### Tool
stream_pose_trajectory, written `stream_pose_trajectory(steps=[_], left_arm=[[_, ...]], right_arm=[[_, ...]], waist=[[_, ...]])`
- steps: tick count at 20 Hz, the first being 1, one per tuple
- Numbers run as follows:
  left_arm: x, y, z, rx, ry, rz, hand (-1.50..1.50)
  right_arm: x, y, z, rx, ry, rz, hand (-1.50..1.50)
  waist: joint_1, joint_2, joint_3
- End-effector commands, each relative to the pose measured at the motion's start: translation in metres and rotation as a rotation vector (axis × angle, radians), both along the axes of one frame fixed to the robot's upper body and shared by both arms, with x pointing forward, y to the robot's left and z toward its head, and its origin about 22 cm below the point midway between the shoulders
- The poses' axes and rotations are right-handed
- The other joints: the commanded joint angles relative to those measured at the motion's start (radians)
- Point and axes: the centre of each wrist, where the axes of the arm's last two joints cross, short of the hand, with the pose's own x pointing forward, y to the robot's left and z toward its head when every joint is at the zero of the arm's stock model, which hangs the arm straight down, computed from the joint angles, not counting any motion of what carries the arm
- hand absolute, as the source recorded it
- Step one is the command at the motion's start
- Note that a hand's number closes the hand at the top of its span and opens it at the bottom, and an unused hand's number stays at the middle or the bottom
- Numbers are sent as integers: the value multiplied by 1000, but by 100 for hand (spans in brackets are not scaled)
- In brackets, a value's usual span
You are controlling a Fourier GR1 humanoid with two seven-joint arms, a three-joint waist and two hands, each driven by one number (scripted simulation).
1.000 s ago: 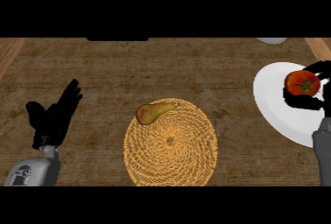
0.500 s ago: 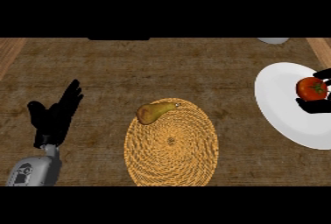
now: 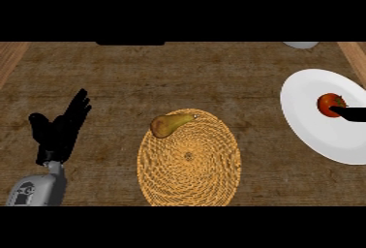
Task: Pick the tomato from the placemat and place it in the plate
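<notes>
The red tomato (image 3: 329, 103) lies on the white plate (image 3: 311, 131) at the right side of the counter. Only a straight black finger of my right hand (image 3: 353, 114) shows at the right edge, pointing left beside the tomato's lower right and not curled round it; the rest of that hand is out of the view. On the woven round placemat (image 3: 190, 164) in the middle lies only a green-brown pear (image 3: 169, 125), at its upper left rim. My left hand (image 3: 60, 129) rests open at the left, fingers up, holding nothing.
A pale dish (image 3: 300, 44) peeks in at the top right. Wooden strips (image 3: 10, 55) border the counter at both sides. A dark object (image 3: 130, 43) sits at the far edge.
My right hand has let go of the tomato and drawn back to the right, almost out of view. The tomato stays on the plate. The left hand has not moved.
</notes>
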Motion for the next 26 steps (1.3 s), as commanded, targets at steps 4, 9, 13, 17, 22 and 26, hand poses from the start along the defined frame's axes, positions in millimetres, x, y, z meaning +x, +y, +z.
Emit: stream_pose_trajectory(steps=[4, 9, 13, 17, 22, 26], left_arm=[[-7, -5, 1, -1, 1, 3, 0], [-3, -4, -2, 16, -11, 12, 0], [1, 5, 8, -2, 3, 25, 0], [-6, 23, 0, 23, -6, 32, 0], [1, -6, 6, 25, -5, 13, 0], [3, 6, 2, 14, -8, 5, 0]], right_arm=[[7, 34, 15, 221, -259, 178, -150], [-12, 4, 37, 479, -179, 134, -150], [-29, -17, 54, 590, -116, 190, -150], [-54, -32, 18, 586, -130, 209, -150], [-70, -46, 20, 573, -179, 199, -150], [-67, -76, 13, 571, -168, 160, -150]], waist=[[-13, -9, -1], [-26, -8, -2], [-22, -6, -2], [-8, -1, -1], [-7, -2, -1], [-2, 0, -1]])
